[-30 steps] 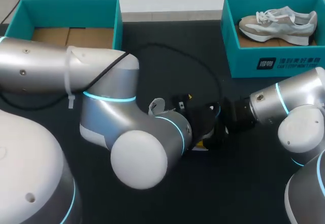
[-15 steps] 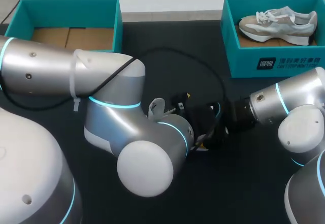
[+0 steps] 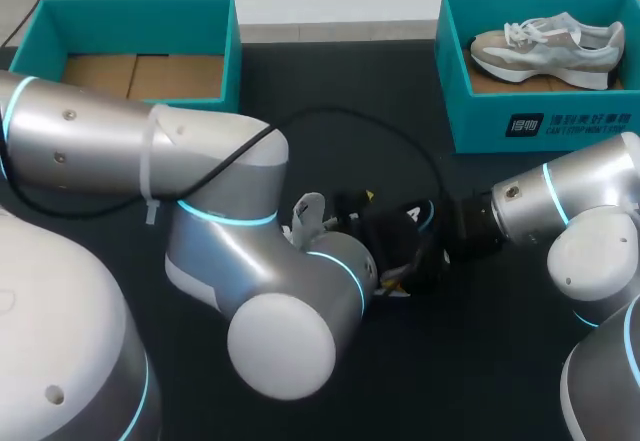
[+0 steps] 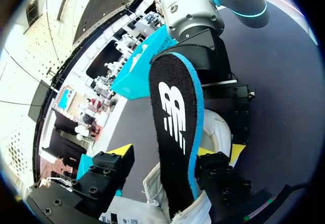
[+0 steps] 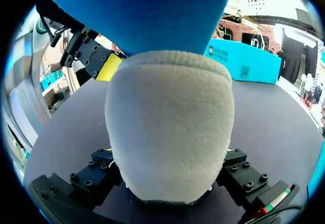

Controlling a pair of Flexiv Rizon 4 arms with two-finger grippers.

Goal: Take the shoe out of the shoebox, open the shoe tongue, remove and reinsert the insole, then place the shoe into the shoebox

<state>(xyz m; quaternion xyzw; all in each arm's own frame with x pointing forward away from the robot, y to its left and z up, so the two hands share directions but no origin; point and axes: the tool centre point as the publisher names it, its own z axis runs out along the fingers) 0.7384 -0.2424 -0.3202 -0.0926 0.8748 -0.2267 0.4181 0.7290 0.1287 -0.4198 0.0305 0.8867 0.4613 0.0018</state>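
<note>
Altogether, the desk carried two shoeboxes, two shoes, one insole and one cable, with two arms meeting over its middle.

Shoeboxes, two: teal, open-topped, both along the far edge. The left shoebox showed only its brown cardboard floor. The right shoebox held the boxed shoe, grey and white with white laces, lying on its side.

Shoes, two: the boxed shoe above, and the cream shoe, out at mid-desk between the arms and well apart from both shoeboxes. From overhead it was largely hidden by the arms.

Insole, one: black upper face, blue underside. It stood upright out of the cream shoe's opening rather than lying flat inside.

Arms, two: the left arm and the right arm, one pincer each.

Left pincer: spread, with the insole rising between its fingers. One finger sat close by the blue edge; the other finger stood apart from the black face.

Right pincer: pinching the cream shoe, whose fleecy heel filled the gap from one finger to the other.

Cable, one: black, looped across the desk from the left arm towards the pincers.
</note>
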